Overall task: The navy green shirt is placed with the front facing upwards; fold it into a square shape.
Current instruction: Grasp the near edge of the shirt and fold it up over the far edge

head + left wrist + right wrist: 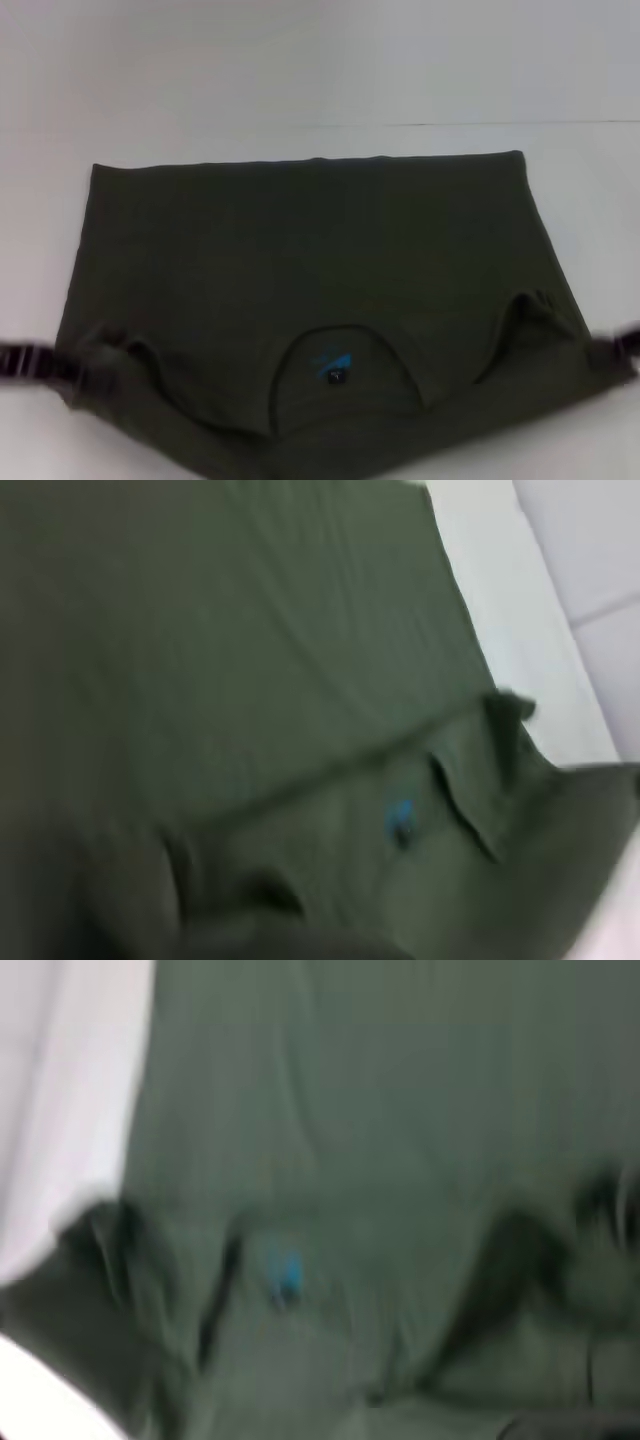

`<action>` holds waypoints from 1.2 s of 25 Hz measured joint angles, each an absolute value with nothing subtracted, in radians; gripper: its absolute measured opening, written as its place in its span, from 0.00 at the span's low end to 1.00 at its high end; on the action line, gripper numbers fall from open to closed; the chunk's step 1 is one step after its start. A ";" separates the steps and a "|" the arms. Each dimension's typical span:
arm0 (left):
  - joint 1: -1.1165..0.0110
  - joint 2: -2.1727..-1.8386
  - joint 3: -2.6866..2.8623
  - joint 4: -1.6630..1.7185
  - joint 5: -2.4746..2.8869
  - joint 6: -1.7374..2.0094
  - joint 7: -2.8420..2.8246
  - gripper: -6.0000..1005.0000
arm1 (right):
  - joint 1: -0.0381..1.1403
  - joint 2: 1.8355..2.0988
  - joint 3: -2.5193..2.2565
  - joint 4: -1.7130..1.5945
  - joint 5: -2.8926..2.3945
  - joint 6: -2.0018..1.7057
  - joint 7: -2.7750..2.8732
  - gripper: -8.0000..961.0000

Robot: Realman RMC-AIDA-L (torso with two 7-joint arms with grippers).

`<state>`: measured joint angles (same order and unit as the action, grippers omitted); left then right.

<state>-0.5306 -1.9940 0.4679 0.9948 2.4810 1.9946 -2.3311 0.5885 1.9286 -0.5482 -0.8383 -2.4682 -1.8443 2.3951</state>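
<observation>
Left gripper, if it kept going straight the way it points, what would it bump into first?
Probably the navy green shirt. The left gripper sits at the shirt's near left corner, pointing inward across the table. Depth is unclear.

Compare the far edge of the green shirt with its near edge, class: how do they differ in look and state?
The far edge of the navy green shirt runs straight and flat across the white table; the near edge is bunched and rumpled. The near edge has the neckline with its blue label; the far edge is plain. Both are the same dark olive fabric.
</observation>
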 joint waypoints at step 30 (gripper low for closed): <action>-0.712 -2.004 0.472 0.818 2.439 1.304 -2.495 0.03 | 0.700 2.018 -0.462 -0.669 -2.247 -1.038 2.315 0.07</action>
<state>-0.7124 -2.0043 0.4723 0.8177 2.4394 1.3036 -2.4952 0.6996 2.0184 -0.4622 -0.6689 -2.2470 -1.0382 2.3155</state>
